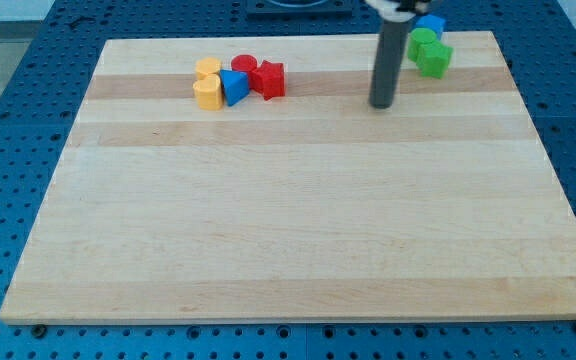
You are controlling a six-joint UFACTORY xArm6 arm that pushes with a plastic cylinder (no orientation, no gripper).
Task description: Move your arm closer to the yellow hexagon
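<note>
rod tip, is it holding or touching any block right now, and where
Nothing is held. My tip stands alone on the bare board, apart from the green blocks at the view's upper right and the yellow blocks at the left.

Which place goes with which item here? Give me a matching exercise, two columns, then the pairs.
Column one:
1. my tip
2. yellow hexagon block
3. blue cube block
4. red star-shaped block

Column two:
a. view's right end of the left cluster
b. top edge of the wooden board, above the green blocks
c. view's left end of the left cluster, above another yellow block
d. on bare board between the two clusters, touching no block

Pairs: 1-d, 2-c, 3-b, 4-a
</note>
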